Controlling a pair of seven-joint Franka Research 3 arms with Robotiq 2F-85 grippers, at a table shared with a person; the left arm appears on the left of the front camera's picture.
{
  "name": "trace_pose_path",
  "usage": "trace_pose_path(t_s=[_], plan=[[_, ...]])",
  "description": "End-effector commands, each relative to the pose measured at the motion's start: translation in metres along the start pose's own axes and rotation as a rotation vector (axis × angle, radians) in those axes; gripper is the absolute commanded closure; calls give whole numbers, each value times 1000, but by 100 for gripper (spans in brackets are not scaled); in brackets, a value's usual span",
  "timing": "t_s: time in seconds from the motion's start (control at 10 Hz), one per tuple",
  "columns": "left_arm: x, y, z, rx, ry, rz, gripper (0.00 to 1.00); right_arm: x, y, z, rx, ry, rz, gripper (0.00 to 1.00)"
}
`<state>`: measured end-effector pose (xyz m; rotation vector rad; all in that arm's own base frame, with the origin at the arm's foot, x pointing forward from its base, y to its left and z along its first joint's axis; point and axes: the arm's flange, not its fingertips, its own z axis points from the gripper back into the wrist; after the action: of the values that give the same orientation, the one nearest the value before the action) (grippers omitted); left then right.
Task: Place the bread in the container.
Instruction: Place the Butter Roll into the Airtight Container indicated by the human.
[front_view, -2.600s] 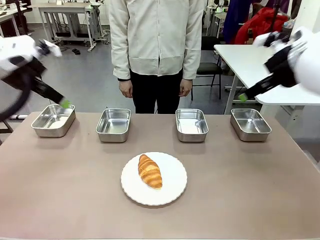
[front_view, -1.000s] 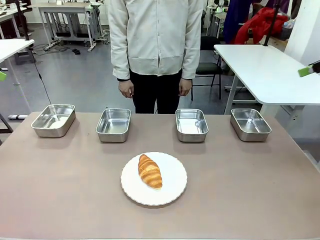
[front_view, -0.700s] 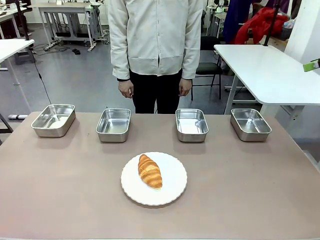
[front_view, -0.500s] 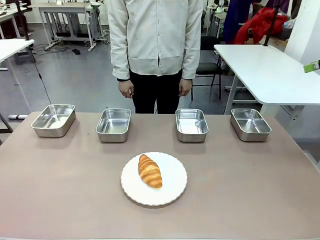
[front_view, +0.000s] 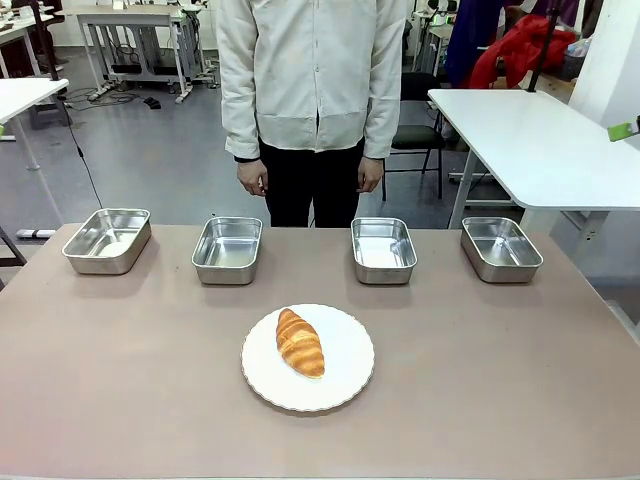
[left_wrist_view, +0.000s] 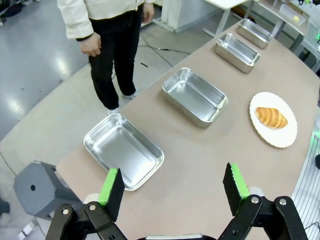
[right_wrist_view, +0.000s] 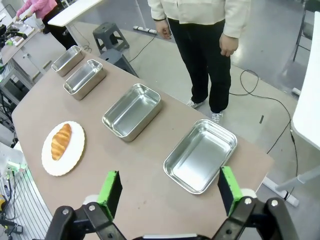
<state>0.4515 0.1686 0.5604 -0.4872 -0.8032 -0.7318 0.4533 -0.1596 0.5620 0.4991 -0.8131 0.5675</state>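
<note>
The bread (front_view: 300, 342), a golden-brown croissant, lies on a round white plate (front_view: 345, 375) at the table's near middle. Four alike steel pans stand empty in a row behind it: far left (front_view: 107, 240), left of middle (front_view: 228, 250), right of middle (front_view: 384, 250), far right (front_view: 501, 248). My left gripper (left_wrist_view: 172, 185) hangs open and empty high above the left-end pan (left_wrist_view: 123, 150), with the croissant (left_wrist_view: 271, 117) far off. My right gripper (right_wrist_view: 168, 191) is open and empty high above the right-end pan (right_wrist_view: 200, 155). One green fingertip (front_view: 626, 130) pokes in at the front view's right edge.
A person in a cream shirt (front_view: 315, 70) stands at the far side behind the middle pans, hands hanging at the sides. A white table (front_view: 520, 140) stands to the back right and a grey stool (left_wrist_view: 37, 187) beside the table's left end.
Both arms, earlier over the two end pans, have lifted out of the front view. The right green fingertip drifted slightly up and to the right edge. Croissant, plate and pans have not moved.
</note>
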Motion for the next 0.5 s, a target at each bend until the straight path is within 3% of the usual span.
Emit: trace_pose_path(t_s=[0.0, 0.4], plan=[[1, -5, -3, -5, -19, 15, 0, 2, -1, -2, 9, -23, 24, 0], [1, -1, -2, -3, 0, 1, 0, 0, 0, 0, 0, 0, 0, 0]])
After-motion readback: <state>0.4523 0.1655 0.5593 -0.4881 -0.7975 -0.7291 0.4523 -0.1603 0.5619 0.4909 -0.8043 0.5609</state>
